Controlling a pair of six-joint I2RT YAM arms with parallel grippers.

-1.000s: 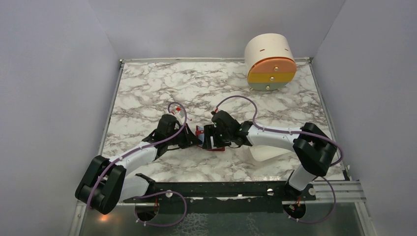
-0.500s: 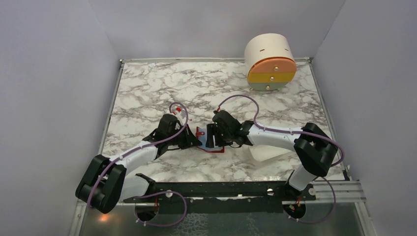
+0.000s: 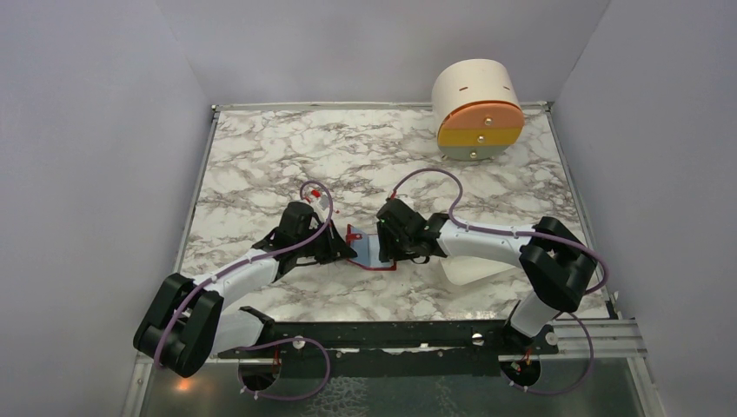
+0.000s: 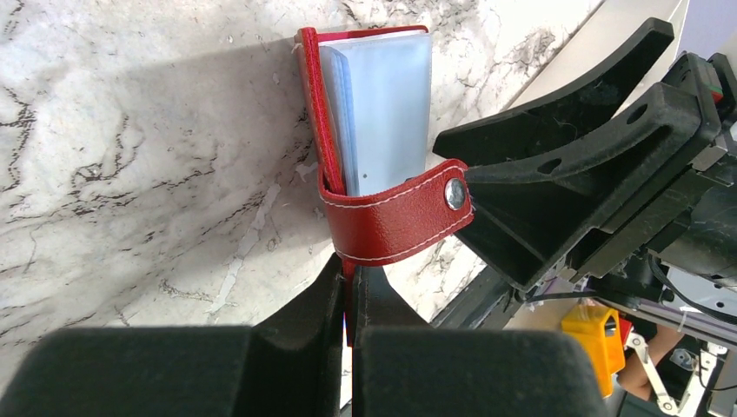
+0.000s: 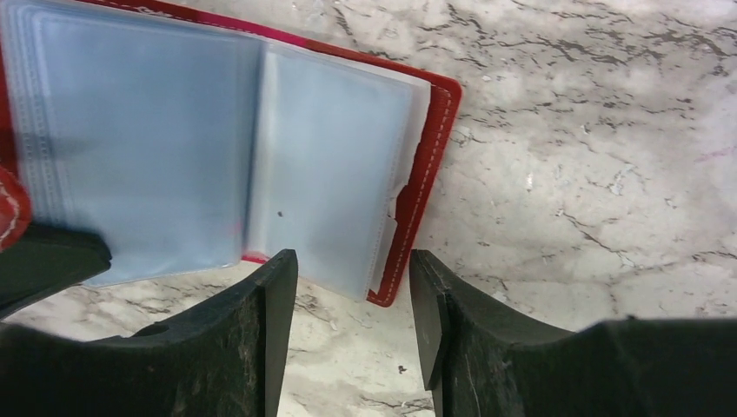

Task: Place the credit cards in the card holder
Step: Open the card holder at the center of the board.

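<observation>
The red card holder (image 3: 372, 252) lies open on the marble table between the two arms, its clear plastic sleeves showing bluish. My left gripper (image 4: 349, 282) is shut on the holder's red cover edge, just below the snap strap (image 4: 400, 215) with its metal stud. My right gripper (image 5: 352, 295) is open and empty, its fingers just in front of the holder's corner (image 5: 417, 174) and the sleeves (image 5: 330, 174). In the top view the right gripper (image 3: 388, 246) hangs over the holder's right half. No loose credit cards are in view.
A round cream drawer unit (image 3: 478, 111) with orange, yellow and grey-green drawers stands at the back right. A white tray (image 3: 474, 269) lies partly under the right arm. Grey walls close in the table on three sides.
My right gripper has drawn back to the right and a little down, uncovering more of the bluish sleeves. The left gripper keeps its hold.
</observation>
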